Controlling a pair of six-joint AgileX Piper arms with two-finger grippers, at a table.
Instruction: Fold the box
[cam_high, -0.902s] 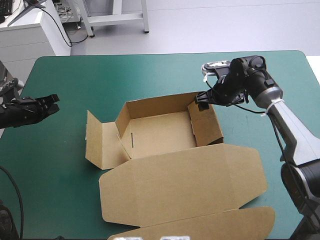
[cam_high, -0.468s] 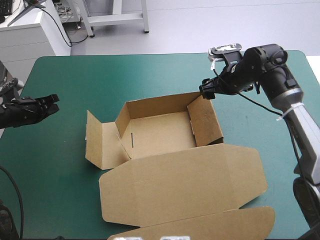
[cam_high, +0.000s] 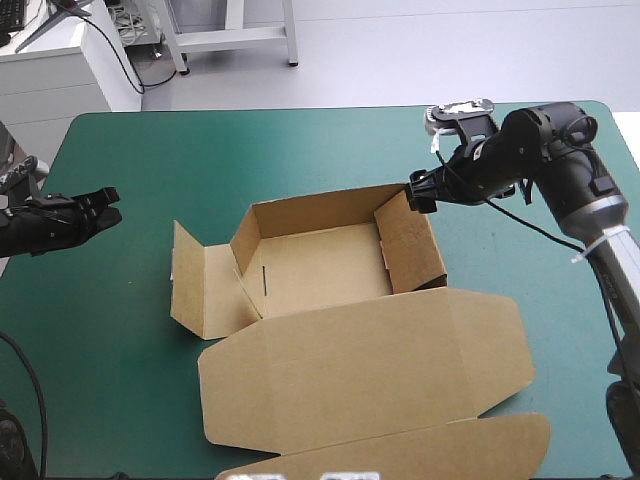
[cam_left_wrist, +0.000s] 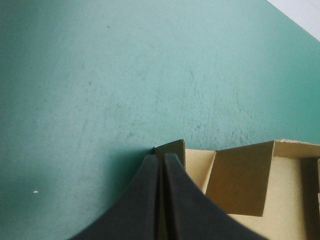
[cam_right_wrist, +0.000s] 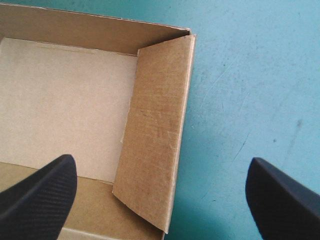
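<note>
Brown box (cam_high: 320, 265), open tray, lid flat at 6 o'clock, right gripper (cam_high: 418, 190) spread wide, empty, by its 1 o'clock corner, left gripper (cam_high: 108, 203) closed, empty, at 9 o'clock.

The box (cam_high: 320, 265) sits at the centre of the table (cam_high: 250, 150), walls raised, lid flat toward 6 o'clock. At its 2 o'clock corner: the right gripper (cam_high: 418, 190). At the table's 9 o'clock edge, well apart: the left gripper (cam_high: 100, 208).

You had the table (cam_high: 300, 140) with its teal-green cover filling most of your high view. Beyond its far edge lay pale grey floor (cam_high: 450, 50), a white cabinet (cam_high: 60, 80) with a black cable (cam_high: 122, 60) trailing down it, and a white metal stand (cam_high: 235, 35).
</note>
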